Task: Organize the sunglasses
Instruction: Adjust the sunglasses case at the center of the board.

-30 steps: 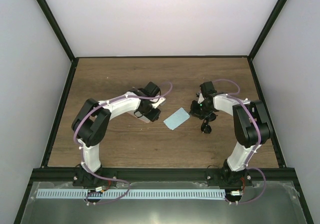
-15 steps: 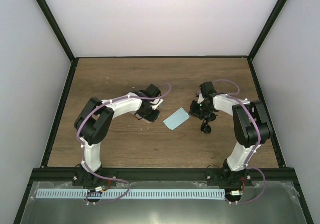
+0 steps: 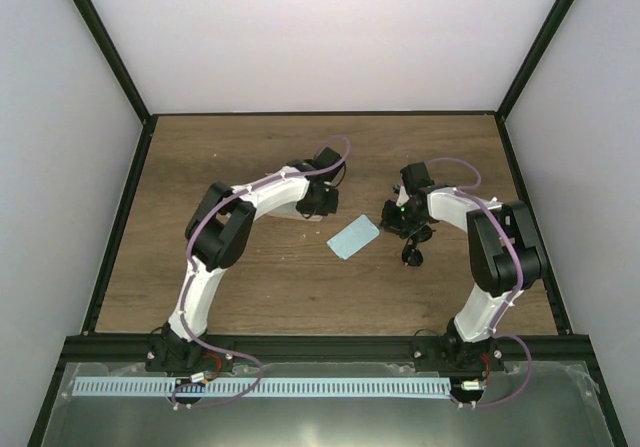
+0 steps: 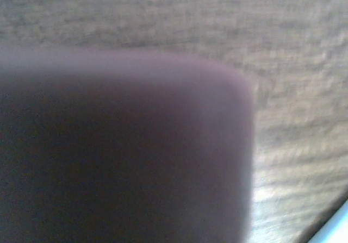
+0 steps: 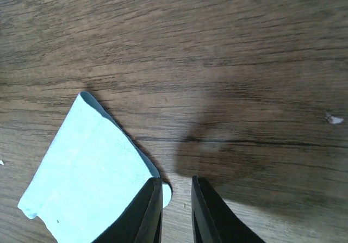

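Two arms out over a brown wooden table (image 3: 200,267), seen from above.

Left gripper (image 3: 316,207) out toward the middle of the table, just left of a light blue cloth (image 3: 353,237). Open wide, with its fingers out of sight in its own wrist camera. Filling most of that view, a pinkish shape (image 4: 119,156) with a rounded corner, hard against the lens and too blurred to name. Wood grain behind it, and a sliver of pale blue at the lower right corner. No telling whether clamped on that shape or merely above it.

Right gripper (image 3: 392,225) low at the cloth's right edge. From its wrist camera, fingers (image 5: 147,210) nearly together, with a thin strip of bare wood between them and nothing gripped. Left fingertip over the nearest corner of the cloth (image 5: 92,172). Cloth flat on the wood, with a doubled, darker edge along the side facing the fingers.

Sunglasses (image 3: 411,254) only a small black shape in the top view, on the near side of the right gripper. To the right of the cloth and not touching it, well apart from the left gripper. Too small to tell folded from unfolded, or touching the right gripper from just beside it.
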`<act>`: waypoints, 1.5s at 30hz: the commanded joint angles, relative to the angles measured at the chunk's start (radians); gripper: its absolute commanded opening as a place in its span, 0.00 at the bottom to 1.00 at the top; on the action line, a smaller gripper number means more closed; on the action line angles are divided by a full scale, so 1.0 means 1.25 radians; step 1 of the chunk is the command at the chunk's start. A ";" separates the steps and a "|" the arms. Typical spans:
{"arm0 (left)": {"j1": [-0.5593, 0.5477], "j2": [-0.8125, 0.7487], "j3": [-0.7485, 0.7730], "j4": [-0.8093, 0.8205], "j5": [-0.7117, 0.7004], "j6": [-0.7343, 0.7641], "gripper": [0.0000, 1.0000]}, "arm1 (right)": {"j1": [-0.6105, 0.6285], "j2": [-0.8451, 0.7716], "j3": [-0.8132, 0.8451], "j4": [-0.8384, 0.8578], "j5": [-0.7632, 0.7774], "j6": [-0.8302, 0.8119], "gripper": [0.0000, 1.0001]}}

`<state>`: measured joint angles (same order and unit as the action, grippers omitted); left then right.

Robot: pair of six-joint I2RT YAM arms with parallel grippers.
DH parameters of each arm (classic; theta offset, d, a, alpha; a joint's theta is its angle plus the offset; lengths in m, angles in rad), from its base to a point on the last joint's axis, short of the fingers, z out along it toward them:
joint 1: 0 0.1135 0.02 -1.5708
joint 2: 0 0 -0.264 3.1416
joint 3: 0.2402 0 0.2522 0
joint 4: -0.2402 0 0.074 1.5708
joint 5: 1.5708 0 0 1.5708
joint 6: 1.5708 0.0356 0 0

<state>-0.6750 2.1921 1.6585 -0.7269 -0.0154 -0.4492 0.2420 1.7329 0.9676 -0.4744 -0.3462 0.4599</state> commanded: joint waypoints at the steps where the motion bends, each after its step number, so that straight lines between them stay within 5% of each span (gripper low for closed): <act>1: -0.009 0.078 0.078 -0.038 0.019 -0.191 0.04 | -0.012 -0.030 0.018 -0.018 0.004 -0.015 0.18; 12: -0.017 0.165 0.258 -0.111 -0.034 -0.290 0.07 | -0.011 -0.045 0.010 -0.020 -0.006 -0.016 0.18; 21: -0.025 0.105 0.236 -0.102 -0.062 -0.208 0.56 | -0.011 -0.040 0.047 -0.033 0.012 -0.033 0.23; 24: -0.037 0.064 0.222 -0.102 -0.091 -0.192 0.61 | -0.011 -0.029 0.071 -0.039 0.013 -0.048 0.25; 31: -0.070 -0.070 0.079 -0.065 -0.121 -0.179 0.78 | 0.034 0.007 0.119 -0.050 0.022 -0.080 0.36; 45: -0.085 -0.289 -0.299 0.071 -0.114 -0.221 0.74 | 0.150 0.106 0.193 -0.118 0.189 -0.115 0.37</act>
<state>-0.7822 1.8744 1.3510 -0.6853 -0.1520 -0.6941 0.3992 1.8431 1.1702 -0.5762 -0.2001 0.3317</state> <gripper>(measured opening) 0.746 0.376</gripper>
